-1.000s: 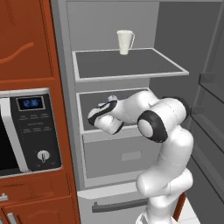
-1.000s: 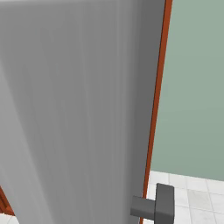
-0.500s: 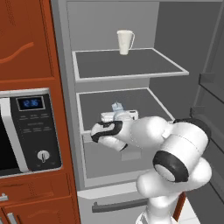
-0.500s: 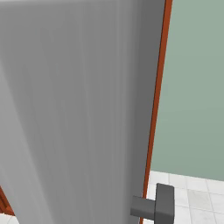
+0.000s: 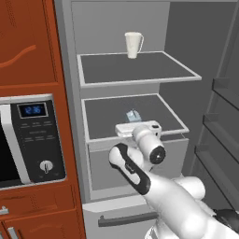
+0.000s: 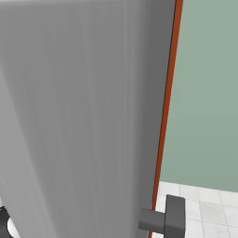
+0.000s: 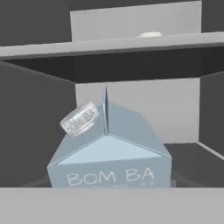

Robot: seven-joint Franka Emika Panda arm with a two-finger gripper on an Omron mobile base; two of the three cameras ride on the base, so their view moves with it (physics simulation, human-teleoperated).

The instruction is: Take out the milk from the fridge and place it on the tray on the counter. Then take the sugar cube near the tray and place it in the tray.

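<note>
**One carton on the middle shelf, my hand drawing it out**

Two words stand in white capitals on the front of the milk (image 7: 109, 162) as my hand camera sees it: "BOM BA". A silvery cap (image 7: 80, 118) sits on the left slope of the carton's gabled top, with raised lettering reading "BOM BA". The carton is pale blue-grey, its ridge pointing up, and it fills the lower middle of that view.

From the left base view, the milk (image 5: 132, 115) stands on the middle dark grey shelf (image 5: 107, 115) of the fridge (image 5: 186, 32), toward the shelf's front, just beyond my white hand. My gripper (image 5: 135, 125) is hidden behind the hand there, so I cannot tell how far my jaws stand apart.

One shelf higher, a white mug (image 5: 133, 45) stands upright near the back, handle to the right. Below the milk's shelf is the pale grey drawer (image 5: 100, 170), which my forearm crosses. To the left of the fridge, a black-fronted microwave (image 5: 28, 140) sits in red-brown cabinets (image 5: 23, 42); its blue display shows digits I cannot make out, with a round knob beneath. On the right the open fridge door (image 5: 224, 121) shows its racks.

From the right base view, that grey door (image 6: 79, 116) blocks nearly everything; beside it are a red-brown edge, a green wall (image 6: 209, 93) and pale floor tiles (image 6: 204, 209).
</note>
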